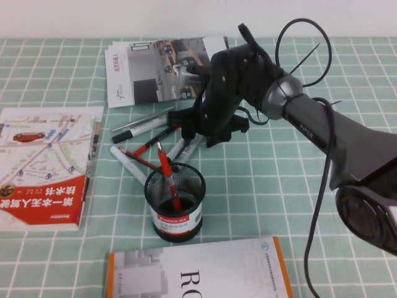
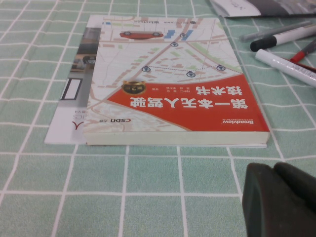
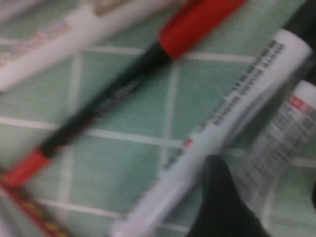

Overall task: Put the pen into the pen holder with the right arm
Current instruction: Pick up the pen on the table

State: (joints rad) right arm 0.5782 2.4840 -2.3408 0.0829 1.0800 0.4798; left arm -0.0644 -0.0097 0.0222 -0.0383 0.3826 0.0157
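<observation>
1. Wire mesh forms the pen holder [image 1: 174, 202], a small black cylinder with a white band and red label round its base; it stands upright on the green, white-gridded tablecloth [image 1: 279, 180], with a slim red pen [image 1: 167, 177] leaning inside it.
2. Just behind the holder lies a loose fan of markers: the pen [image 1: 183, 150], a thick white barrel printed with small text, rests on the cloth beside a second white marker [image 1: 193, 148], and a thin black-and-red pen [image 1: 149, 144] crosses nearby.
3. The right gripper [image 1: 186, 133], black and blocky, is lowered over this cluster at the end of the black arm with its silver-grey housing.
4. In the right wrist view one dark fingertip [image 3: 217, 202] sits against the white barrel of the pen [image 3: 232, 118]; the jaws look spread around it, not closed.
5. The left gripper [image 2: 279, 200] hovers low over the cloth near a glossy red-and-white paperback [image 1: 46, 164]; it is shut, holding nothing.
6. Brochures [image 1: 161, 68] lie at the far side.
</observation>
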